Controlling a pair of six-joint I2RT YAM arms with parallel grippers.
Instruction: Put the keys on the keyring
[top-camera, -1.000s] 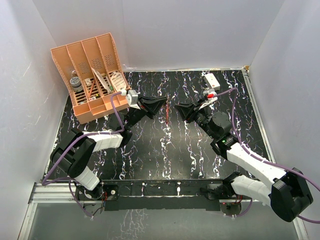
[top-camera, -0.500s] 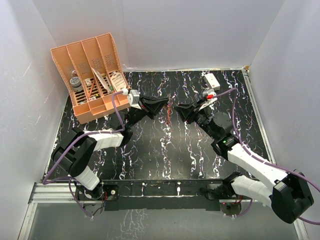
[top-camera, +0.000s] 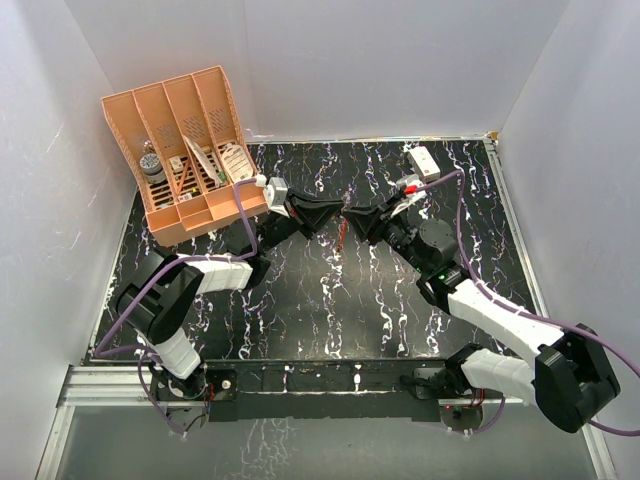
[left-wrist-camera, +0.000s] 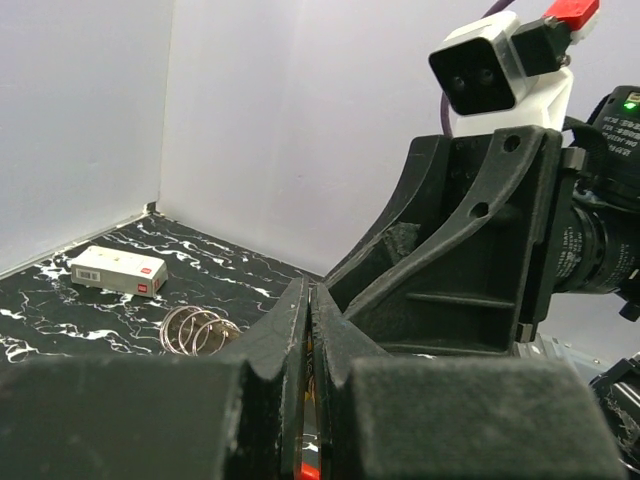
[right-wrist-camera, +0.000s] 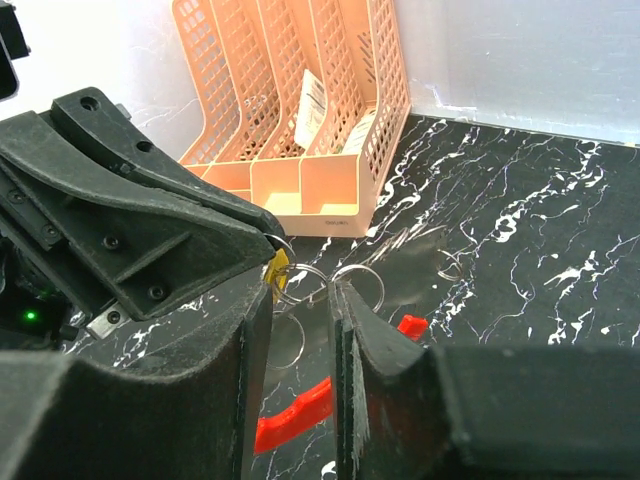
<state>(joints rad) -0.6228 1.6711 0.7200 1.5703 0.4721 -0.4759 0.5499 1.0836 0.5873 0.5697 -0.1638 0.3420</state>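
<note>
White walls (top-camera: 350, 70) enclose a black marbled desk (top-camera: 330, 310). The left tool (left-wrist-camera: 308, 292) is clamped on the red keyring (right-wrist-camera: 292, 413). Facing it, the right tool (right-wrist-camera: 300, 295) stands slightly parted.

Nothing is legible: the red label (left-wrist-camera: 150, 270) on the white box (left-wrist-camera: 100, 272) at one o'clock and the paper tags (right-wrist-camera: 313, 95) in the rack (right-wrist-camera: 225, 60) at ten o'clock blur.
</note>
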